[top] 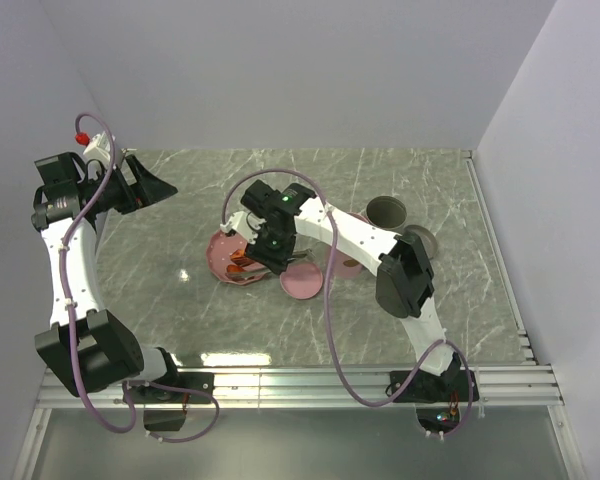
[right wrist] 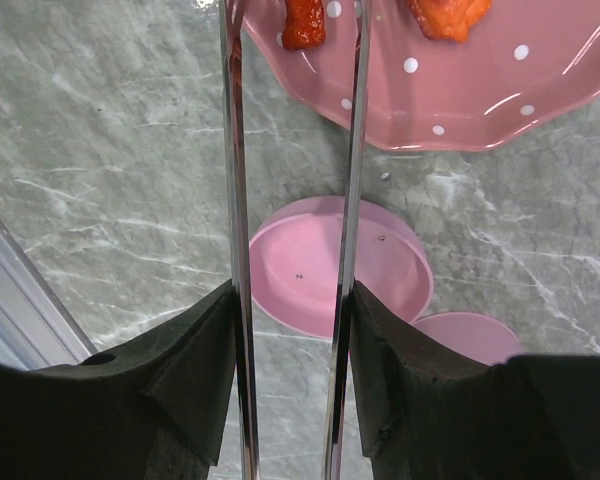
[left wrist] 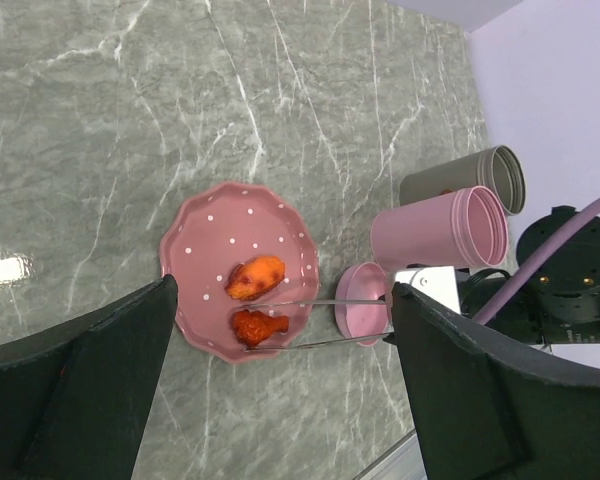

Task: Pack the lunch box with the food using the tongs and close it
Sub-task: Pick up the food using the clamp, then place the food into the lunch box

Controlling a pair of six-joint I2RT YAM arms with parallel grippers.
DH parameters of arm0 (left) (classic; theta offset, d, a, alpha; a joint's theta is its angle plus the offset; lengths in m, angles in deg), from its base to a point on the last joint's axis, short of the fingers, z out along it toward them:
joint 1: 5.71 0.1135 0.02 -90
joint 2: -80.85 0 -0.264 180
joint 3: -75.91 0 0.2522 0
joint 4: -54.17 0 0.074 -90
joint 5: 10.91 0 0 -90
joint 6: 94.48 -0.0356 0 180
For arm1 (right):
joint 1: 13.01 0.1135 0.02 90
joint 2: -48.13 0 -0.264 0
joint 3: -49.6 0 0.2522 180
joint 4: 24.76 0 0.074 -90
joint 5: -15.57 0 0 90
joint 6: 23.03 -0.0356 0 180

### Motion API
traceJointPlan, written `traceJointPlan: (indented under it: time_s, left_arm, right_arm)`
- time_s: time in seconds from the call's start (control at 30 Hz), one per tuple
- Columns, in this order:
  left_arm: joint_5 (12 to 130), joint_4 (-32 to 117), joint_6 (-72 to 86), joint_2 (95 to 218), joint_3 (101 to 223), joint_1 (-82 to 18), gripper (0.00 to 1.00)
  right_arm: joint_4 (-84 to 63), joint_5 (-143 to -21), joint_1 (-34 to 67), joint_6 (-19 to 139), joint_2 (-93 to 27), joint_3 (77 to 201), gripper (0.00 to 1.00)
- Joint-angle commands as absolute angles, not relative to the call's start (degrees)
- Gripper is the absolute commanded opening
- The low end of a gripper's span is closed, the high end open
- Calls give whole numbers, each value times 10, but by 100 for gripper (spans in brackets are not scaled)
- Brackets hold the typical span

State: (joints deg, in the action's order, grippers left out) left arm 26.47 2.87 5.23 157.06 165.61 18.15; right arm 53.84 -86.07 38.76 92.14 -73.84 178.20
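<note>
Right wrist: right gripper (right wrist: 292, 318) clamps the tongs (right wrist: 356, 150), tips straddling 1 orange piece (right wrist: 302, 25); left gripper (left wrist: 282, 292) gapes wide.

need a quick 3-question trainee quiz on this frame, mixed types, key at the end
1. True or false: the right claw grips the tongs.
2. How many orange-red food pieces lie on the dotted pink plate? A one, B two, C four.
3. Fill in: the left claw stands ___ and holds nothing.
Key: 1 true; 2 B; 3 open.
</note>
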Motion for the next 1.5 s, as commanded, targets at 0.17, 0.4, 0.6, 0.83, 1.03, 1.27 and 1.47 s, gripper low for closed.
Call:
traceJointPlan:
  time_s: [0.17, 0.4, 0.6, 0.83, 1.03, 1.27, 1.47]
  left_arm:
    - [257, 38, 48, 1560, 1683, 182, 94]
    - [259, 34, 46, 1557, 1685, 183, 94]
    - [260, 31, 45, 1563, 1696, 182, 94]
    - [260, 29, 49, 1565, 1699, 182, 94]
    - [258, 27, 53, 1564, 1703, 183, 94]
    - [258, 34, 62, 1565, 1704, 182, 93]
    - [264, 17, 47, 1571, 1723, 183, 93]
  right_arm:
    - [543, -867, 391, 921, -729, 1800, 49]
    - [533, -874, 389, 904, -696, 1803, 43]
    - [519, -891, 377, 884, -658, 1803, 41]
    - [518, -945, 352, 856, -633, 1828, 39]
    - [525, -972, 316, 840, -601, 1866, 38]
    - [523, -990, 232, 833, -515, 1850, 39]
    - [516, -990, 152, 836, -418, 1804, 39]
